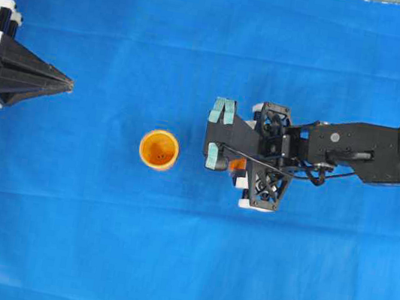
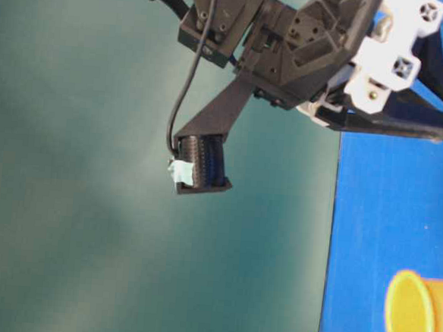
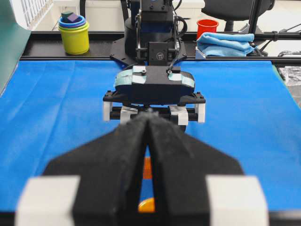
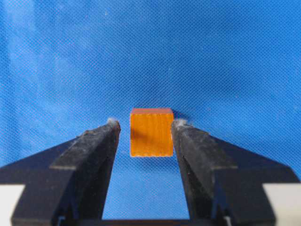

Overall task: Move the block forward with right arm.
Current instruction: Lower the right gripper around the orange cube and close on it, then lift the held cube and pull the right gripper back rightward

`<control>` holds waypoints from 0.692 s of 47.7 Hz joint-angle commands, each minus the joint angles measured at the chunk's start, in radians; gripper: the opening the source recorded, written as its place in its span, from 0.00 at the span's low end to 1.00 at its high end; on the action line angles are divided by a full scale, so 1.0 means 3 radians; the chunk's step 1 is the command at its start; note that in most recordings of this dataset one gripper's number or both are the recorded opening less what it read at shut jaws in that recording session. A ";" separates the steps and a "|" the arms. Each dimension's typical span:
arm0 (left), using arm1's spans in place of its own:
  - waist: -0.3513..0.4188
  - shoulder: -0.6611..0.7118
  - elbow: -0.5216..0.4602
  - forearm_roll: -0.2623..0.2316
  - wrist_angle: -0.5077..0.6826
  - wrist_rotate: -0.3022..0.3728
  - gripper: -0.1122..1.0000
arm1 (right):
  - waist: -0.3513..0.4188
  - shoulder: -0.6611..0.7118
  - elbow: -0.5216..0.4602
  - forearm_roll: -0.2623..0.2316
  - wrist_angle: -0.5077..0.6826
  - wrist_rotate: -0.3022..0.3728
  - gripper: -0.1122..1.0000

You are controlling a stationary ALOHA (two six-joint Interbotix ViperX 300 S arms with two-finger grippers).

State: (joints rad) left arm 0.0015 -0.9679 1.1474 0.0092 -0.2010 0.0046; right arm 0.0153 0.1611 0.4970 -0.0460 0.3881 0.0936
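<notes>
A blue cloth covers the tabletop (image 1: 57, 234). The right arm's fingers (image 4: 190, 150) stand a little apart around the block (image 4: 151, 132), not squeezing it yet. The cup (image 1: 159, 149) sits nearby. The block hasn't been moved forward yet, I think.

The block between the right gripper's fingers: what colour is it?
Orange. The block shows best in the right wrist view.
</notes>
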 commanded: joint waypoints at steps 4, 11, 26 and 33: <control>0.0041 0.0010 -0.0102 0.0005 -0.0010 0.0005 0.11 | -0.0015 -0.0036 -0.0036 -0.0015 -0.0026 -0.0005 0.61; 0.0056 0.0010 -0.0107 0.0010 -0.0010 0.0005 0.11 | -0.0015 0.0010 0.0005 -0.0010 -0.0051 -0.0005 0.61; 0.0061 0.0010 -0.0112 0.0010 -0.0010 0.0005 0.11 | -0.0020 0.0102 0.0066 0.0010 -0.0220 0.0000 0.61; 0.0061 0.0010 -0.0112 0.0010 -0.0010 0.0005 0.11 | -0.0015 0.0107 0.0072 0.0000 -0.0225 0.0000 0.60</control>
State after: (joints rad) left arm 0.0169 -0.9695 1.1459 0.0092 -0.1979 0.0046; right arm 0.0092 0.2086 0.5262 -0.0460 0.3283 0.0936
